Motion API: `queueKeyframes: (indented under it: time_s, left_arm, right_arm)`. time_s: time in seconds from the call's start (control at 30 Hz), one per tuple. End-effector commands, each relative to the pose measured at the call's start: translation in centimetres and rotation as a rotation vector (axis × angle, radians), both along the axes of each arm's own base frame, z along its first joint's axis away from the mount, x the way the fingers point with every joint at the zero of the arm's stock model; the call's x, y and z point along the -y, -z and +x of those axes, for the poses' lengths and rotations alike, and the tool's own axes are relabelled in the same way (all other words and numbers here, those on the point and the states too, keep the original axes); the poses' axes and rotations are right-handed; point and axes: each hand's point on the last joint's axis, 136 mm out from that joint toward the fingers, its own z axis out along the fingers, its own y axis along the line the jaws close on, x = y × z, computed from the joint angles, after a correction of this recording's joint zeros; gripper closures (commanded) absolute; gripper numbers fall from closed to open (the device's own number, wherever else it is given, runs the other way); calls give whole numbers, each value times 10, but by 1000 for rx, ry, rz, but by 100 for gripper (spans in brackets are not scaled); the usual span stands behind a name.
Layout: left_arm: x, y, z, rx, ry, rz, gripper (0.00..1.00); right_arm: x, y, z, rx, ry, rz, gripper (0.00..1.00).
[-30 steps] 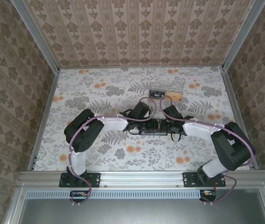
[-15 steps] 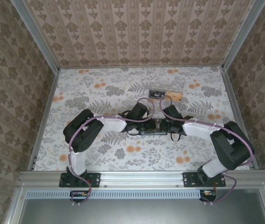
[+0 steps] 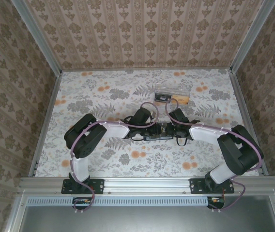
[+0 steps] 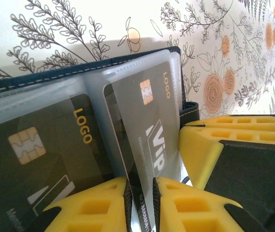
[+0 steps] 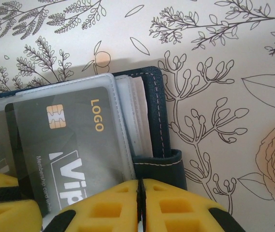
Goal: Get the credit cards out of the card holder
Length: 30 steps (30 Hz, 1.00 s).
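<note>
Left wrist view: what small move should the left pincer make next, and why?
Probably close the left pincer a little. Its fingers stand open around the near edge of the grey card, which sits mostly inside its clear sleeve, while the right pincer appears clamped on the card holder, steadying it. A short pull should then start the card sliding out.

Arms (image 3: 113, 128) bent inward, wrists low, facing. The left fingers (image 4: 96, 205) stand open around a card (image 4: 145, 128); the right fingers (image 5: 178, 205) grip the card holder.
</note>
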Motion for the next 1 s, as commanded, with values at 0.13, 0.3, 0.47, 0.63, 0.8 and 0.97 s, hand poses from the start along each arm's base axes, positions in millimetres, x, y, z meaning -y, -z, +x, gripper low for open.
queueKeyframes:
  time_s: [0.13, 0.3, 0.47, 0.63, 0.8, 0.97]
  left_arm:
    - [2, -19, -4, 7, 12, -68, 84]
    - [0, -19, -4, 3, 7, -66, 94]
    - [-6, -16, -3, -7, -2, -58, 93]
    - [-14, -11, -3, -20, -15, -41, 93]
    - [-20, -8, -2, -28, -26, -35, 93]
    - [-25, -7, -3, -32, -34, -29, 93]
  right_arm:
    - [9, 26, -21, -118, 15, -27, 87]
    - [10, 28, -22, -125, 20, -28, 87]
    - [13, 30, -24, -137, 27, -36, 87]
    - [14, 30, -24, -140, 32, -36, 87]
    - [14, 30, -24, -143, 36, -37, 87]
    - [15, 30, -24, -144, 37, -38, 88]
